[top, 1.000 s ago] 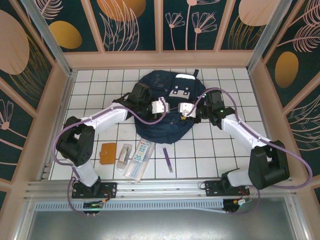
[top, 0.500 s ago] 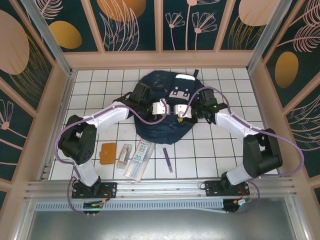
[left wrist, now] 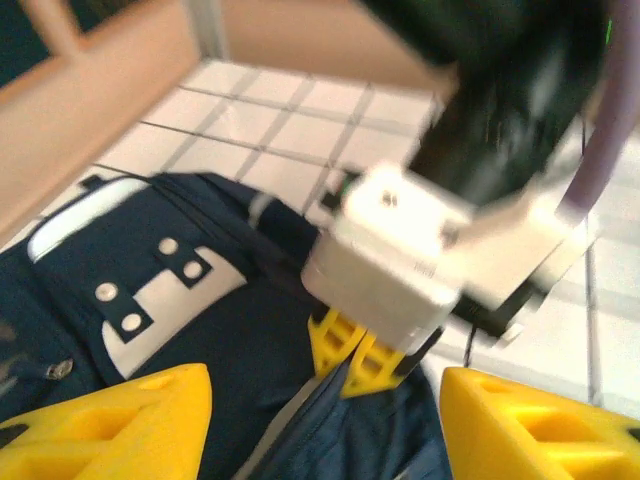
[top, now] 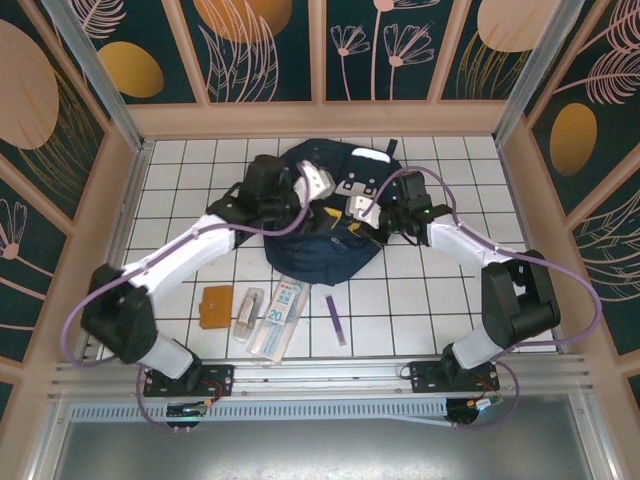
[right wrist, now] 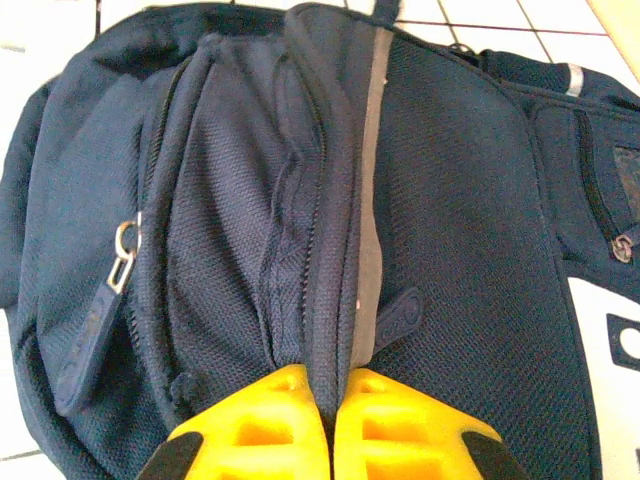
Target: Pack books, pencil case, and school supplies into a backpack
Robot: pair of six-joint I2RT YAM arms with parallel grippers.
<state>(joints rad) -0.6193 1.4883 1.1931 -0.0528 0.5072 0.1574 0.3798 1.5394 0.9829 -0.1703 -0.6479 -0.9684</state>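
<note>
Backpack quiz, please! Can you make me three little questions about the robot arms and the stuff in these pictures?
1. True or false: the purple pen is inside the backpack.
2. Pick one. The right gripper is: A) pinching a fold of the backpack, B) holding the pen, C) wide open.
3. Fill in the blank: the left gripper, above the backpack, is ____ (open or shut).

Key: 1 false, the pen lies on the white tiles; 2 A; 3 open.
</note>
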